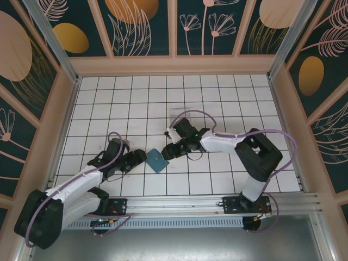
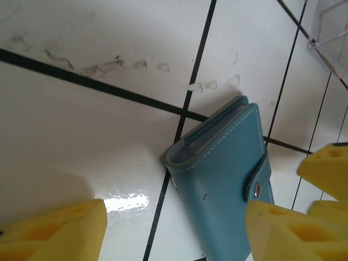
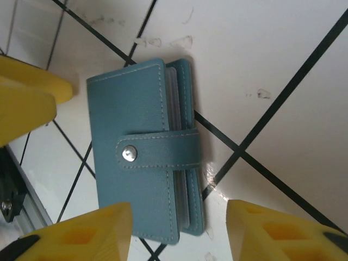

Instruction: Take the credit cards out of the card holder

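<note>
White gridded tabletop (image 1: 136, 92) — clear plastic stand (image 1: 181, 116) near its middle, floral walls (image 1: 136, 27) around

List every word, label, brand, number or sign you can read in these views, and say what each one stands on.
No text can be read.
The card holder: plain teal cover with stitching and a blank metal snap, no brand.
The wall panels: flower and leaf patterns, no words.
The tiled table: black grid lines, no numbers.
The small board on the base rail: too small to read.
</note>
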`<state>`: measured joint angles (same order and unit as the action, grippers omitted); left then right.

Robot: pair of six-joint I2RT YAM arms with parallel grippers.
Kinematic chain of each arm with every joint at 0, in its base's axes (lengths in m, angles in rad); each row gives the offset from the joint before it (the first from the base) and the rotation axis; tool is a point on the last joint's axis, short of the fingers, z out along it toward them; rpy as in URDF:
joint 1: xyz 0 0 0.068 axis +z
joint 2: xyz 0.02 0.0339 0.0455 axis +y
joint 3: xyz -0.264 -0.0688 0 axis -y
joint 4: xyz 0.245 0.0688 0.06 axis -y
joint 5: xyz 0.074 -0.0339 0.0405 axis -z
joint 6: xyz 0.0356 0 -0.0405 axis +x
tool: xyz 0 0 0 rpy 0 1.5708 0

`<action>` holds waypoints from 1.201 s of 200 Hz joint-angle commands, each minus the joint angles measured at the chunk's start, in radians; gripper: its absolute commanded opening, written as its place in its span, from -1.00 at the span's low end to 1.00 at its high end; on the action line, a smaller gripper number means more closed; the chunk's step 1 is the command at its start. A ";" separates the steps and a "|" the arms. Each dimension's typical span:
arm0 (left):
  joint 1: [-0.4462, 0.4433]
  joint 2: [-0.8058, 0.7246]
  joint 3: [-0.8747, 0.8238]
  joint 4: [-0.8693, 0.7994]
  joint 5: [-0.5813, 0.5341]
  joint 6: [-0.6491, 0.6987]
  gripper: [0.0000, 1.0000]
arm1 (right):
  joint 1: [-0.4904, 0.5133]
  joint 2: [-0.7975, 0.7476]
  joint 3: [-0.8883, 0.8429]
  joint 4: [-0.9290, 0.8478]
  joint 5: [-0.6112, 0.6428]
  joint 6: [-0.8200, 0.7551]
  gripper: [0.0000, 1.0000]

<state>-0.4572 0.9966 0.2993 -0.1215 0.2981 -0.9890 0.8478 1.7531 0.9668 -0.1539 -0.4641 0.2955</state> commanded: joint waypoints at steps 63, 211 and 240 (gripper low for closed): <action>-0.021 0.087 -0.047 0.197 0.072 -0.079 0.22 | 0.062 0.110 0.054 -0.017 -0.039 0.027 -0.20; -0.024 0.041 -0.137 0.508 0.112 -0.157 -0.22 | 0.094 0.124 0.002 0.225 -0.177 0.165 -0.48; -0.024 -0.018 -0.136 0.487 0.083 -0.156 -0.43 | 0.094 0.114 0.004 0.222 -0.170 0.160 -0.48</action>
<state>-0.4736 1.0264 0.1688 0.3218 0.3855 -1.1351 0.9306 1.8835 0.9787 0.0288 -0.6235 0.4522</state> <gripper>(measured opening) 0.314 0.261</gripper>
